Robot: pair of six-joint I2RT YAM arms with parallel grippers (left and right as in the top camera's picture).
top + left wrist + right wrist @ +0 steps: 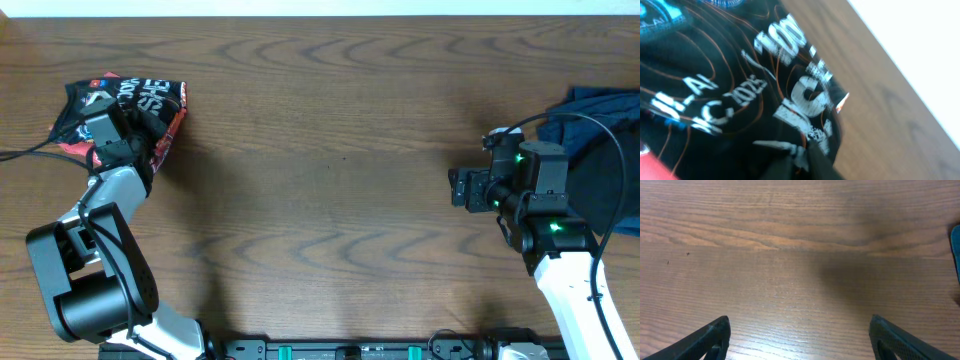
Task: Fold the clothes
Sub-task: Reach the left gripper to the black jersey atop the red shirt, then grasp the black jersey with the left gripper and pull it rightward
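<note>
Left claw [799, 159] clenched on black jersey [740, 75] edge, bundle at far-left of counter [340, 150]; I'd drag centreward. Right claw [800, 325] released, well apart.

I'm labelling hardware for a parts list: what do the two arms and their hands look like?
Both arms have white links and bulky black round joints: left arm, right arm. Thin black cables loop along each. The right arm's head shows green lights. The right hand has dark, wedge-shaped fingers with a textured surface.
</note>
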